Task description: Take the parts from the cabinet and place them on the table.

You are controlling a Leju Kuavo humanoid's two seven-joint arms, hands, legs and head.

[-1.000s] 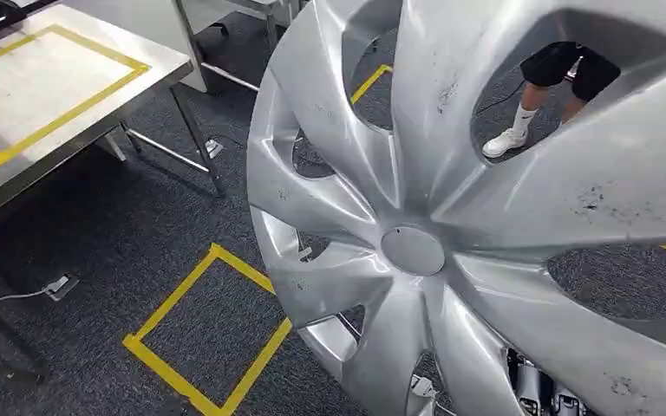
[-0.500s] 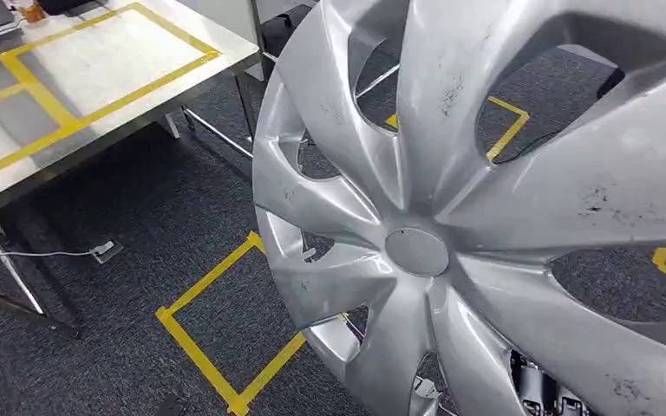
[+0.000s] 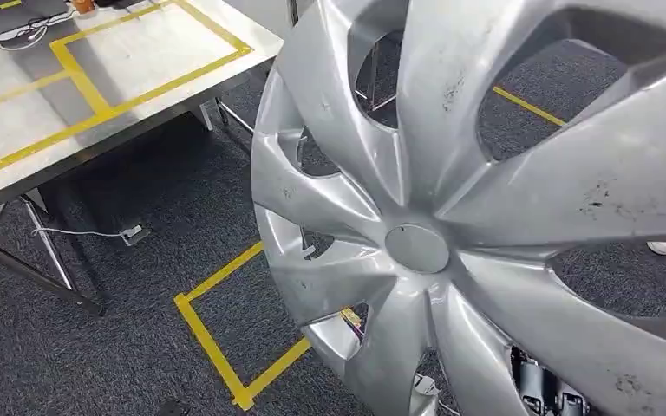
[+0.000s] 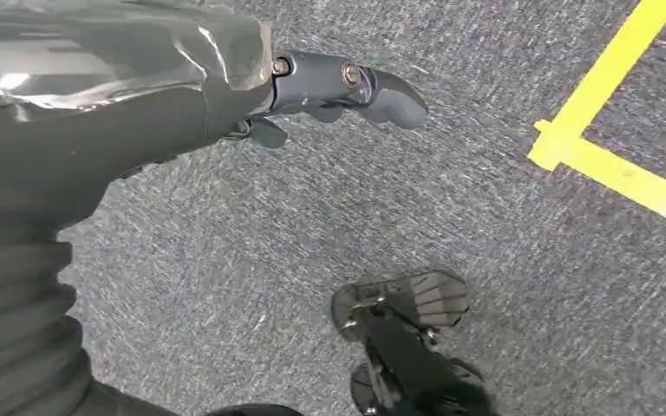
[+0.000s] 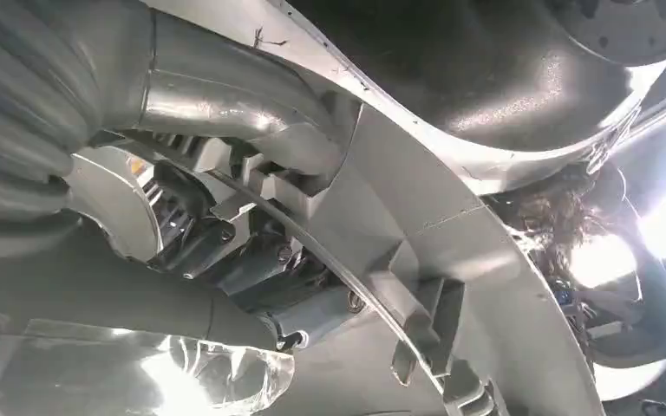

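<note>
A large silver hubcap point(image 3: 416, 251) with scuffed spokes hangs tilted, close in front of the head view. Dark fingers of my right hand point(image 3: 539, 392) show through a lower opening between its spokes. In the right wrist view my right hand point(image 5: 191, 217) grips the hubcap's ribbed back point(image 5: 486, 286) at the rim. My left hand point(image 4: 312, 95) hangs over the grey carpet, thumb stretched out, with nothing in it. The steel table point(image 3: 165, 69) marked with yellow tape rectangles stands at the upper left of the head view, apart from the hubcap.
A yellow tape square point(image 3: 225, 347) marks the carpet below the hubcap's left edge. A power strip point(image 3: 130, 232) with a white cable lies under the table, beside its legs point(image 3: 52, 260). A laptop point(image 3: 9, 13) sits at the table's far end. A person's white shoe point(image 3: 662, 248) shows at right.
The whole view has swung: the table and the floor square have shifted right, toward the hubcap. The hubcap stays in the same spot in my view, still held.
</note>
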